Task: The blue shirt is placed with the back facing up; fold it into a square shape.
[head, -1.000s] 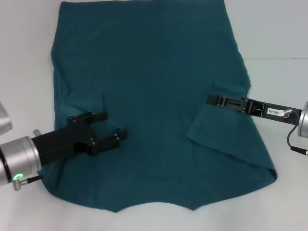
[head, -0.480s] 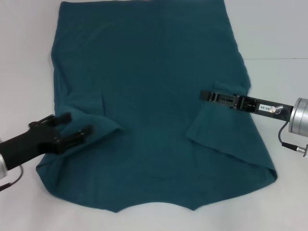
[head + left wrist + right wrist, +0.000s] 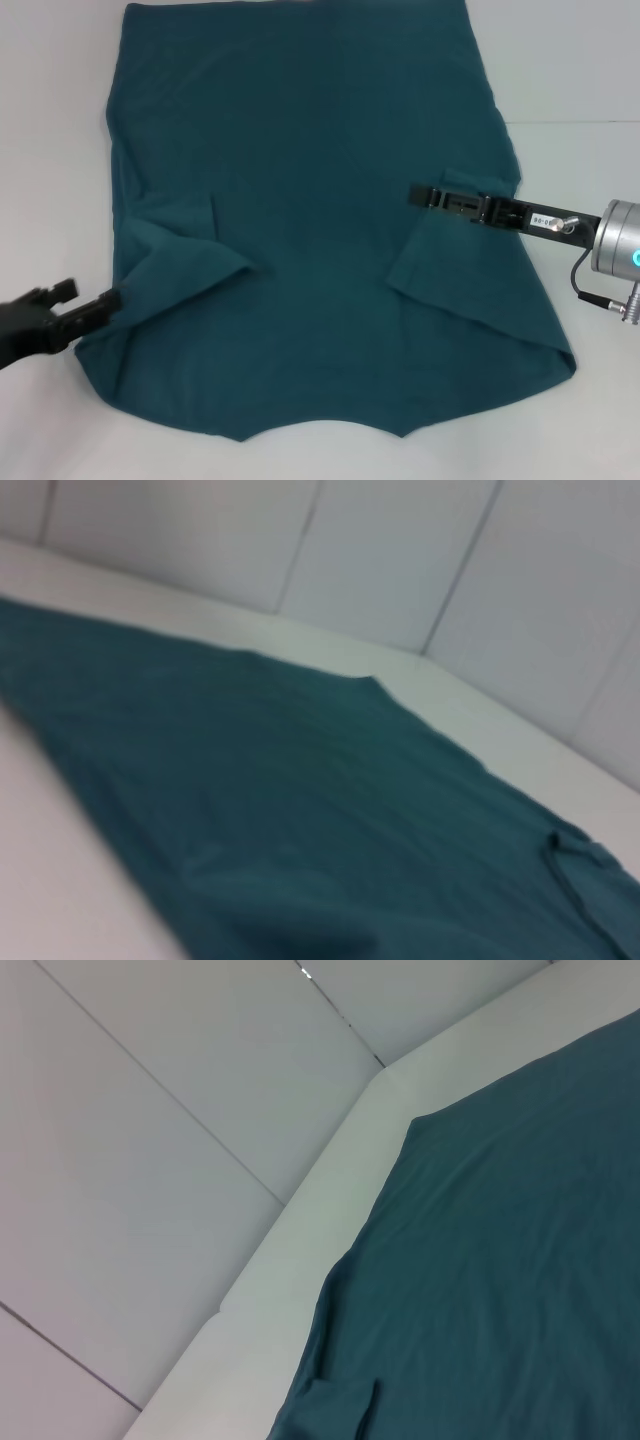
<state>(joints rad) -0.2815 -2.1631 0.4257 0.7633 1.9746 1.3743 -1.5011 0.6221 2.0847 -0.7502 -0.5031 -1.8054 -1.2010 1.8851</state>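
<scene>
The blue shirt (image 3: 310,200) lies spread flat on the white table, with both sleeves folded inward onto the body. The left sleeve flap (image 3: 185,265) and the right sleeve flap (image 3: 440,265) each form a slanted fold. My left gripper (image 3: 88,298) is at the shirt's lower left edge, open, with nothing between its fingers. My right gripper (image 3: 415,193) reaches in from the right, seen edge-on above the right sleeve fold. The left wrist view shows the shirt, the white table and wall panels, and so does the right wrist view, where the shirt (image 3: 500,1260) fills the lower right.
The white table (image 3: 580,70) shows bare beside the shirt on both sides and along the near edge (image 3: 320,460). Pale wall panels (image 3: 150,1110) rise behind the table in the wrist views.
My left gripper has drawn back off the shirt toward the lower left, leaving the left sleeve flap folded inward. My right gripper has slid a little farther left over the shirt.
</scene>
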